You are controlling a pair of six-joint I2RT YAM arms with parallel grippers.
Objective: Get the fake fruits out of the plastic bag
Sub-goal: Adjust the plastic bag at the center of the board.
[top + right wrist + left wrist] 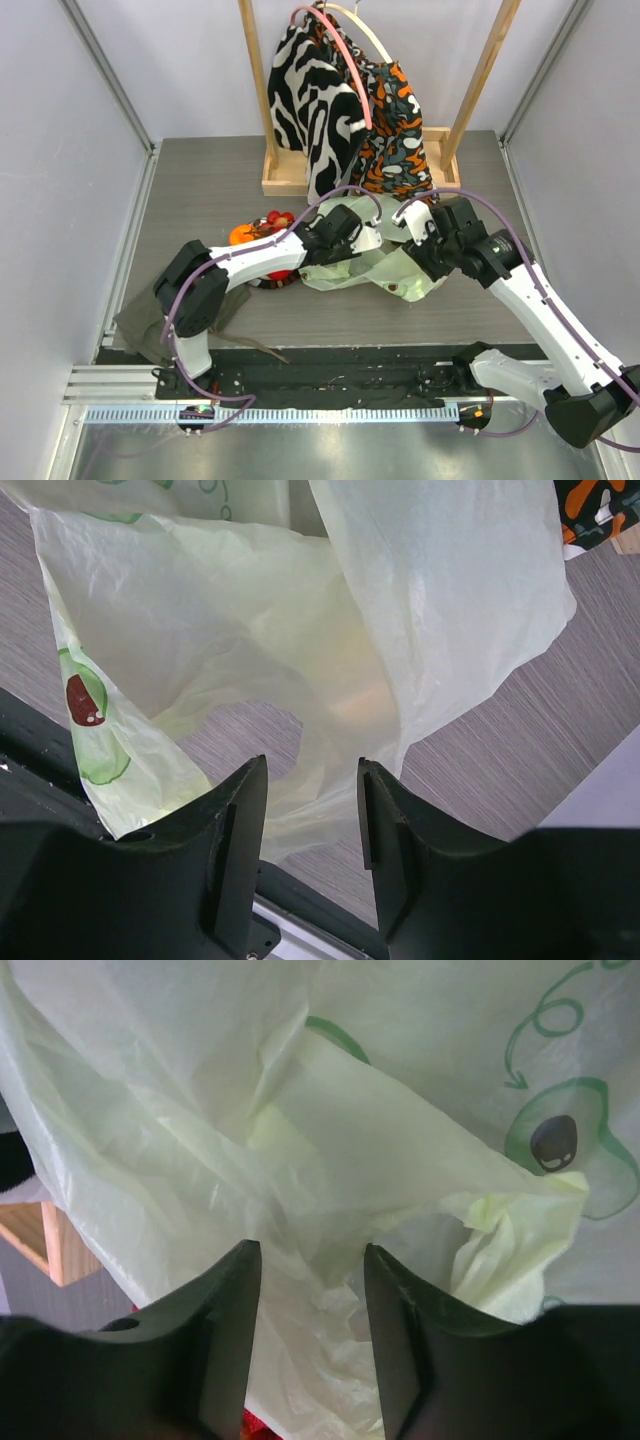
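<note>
The plastic bag (395, 272) lies crumpled mid-table between the two wrists. The job now, I'd say, is to pinch a loose fold of film on each side and spread the mouth, lifting gently so the thin skin doesn't tear. It's pale green, translucent and crinkled, with avocado prints showing. Left gripper (308, 1260): jaws parted, film bunched in the gap, nothing clamped. Right gripper (310, 770): parted the same, film draped across the gap. Some fake fruits (262, 228) — red and orange — sit at ten o'clock from the bag. Whether any are inside, I can't tell.
</note>
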